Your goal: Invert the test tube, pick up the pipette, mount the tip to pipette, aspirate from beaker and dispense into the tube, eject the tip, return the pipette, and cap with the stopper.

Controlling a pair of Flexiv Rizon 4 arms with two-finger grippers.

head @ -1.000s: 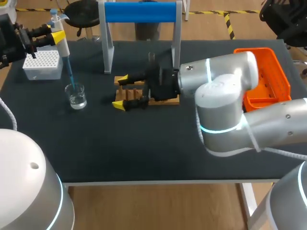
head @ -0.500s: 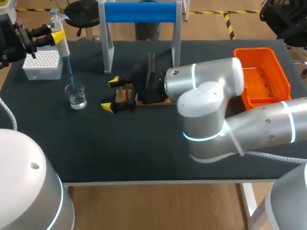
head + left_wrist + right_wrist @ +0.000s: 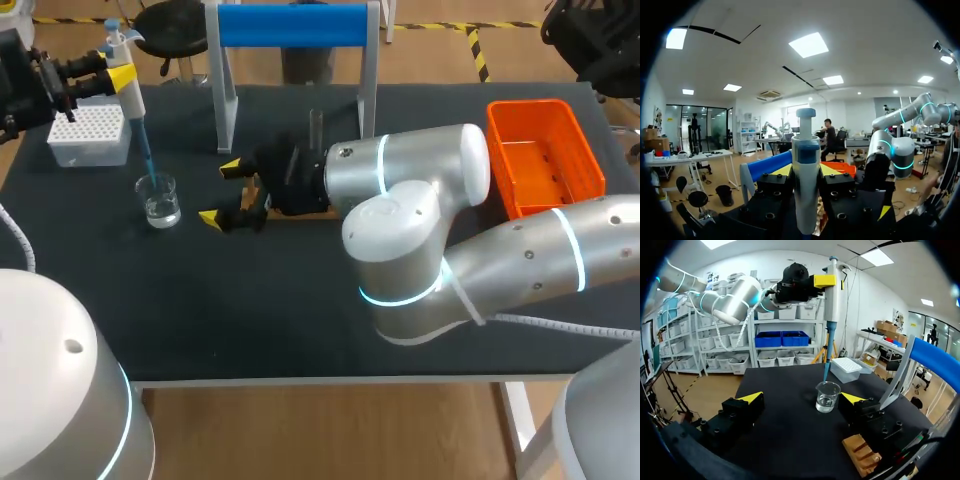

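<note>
Tip box (image 3: 88,135) sits just behind and left of the beaker (image 3: 158,200). Above the beaker the left gripper (image 3: 118,78) clamps the pipette (image 3: 130,100), its blue tip (image 3: 826,371) pointing down into the beaker's mouth. Right of the beaker the right gripper (image 3: 220,193) hangs with fingers wide apart, nothing between them. The test tube (image 3: 316,125) stands upright farther right of the beaker.

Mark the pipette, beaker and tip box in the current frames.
pipette (image 3: 832,305): right wrist view, on its white body below the yellow finger.
beaker (image 3: 160,203): head view, on its glass wall.
tip box (image 3: 88,153): head view, on its white front wall.
</note>
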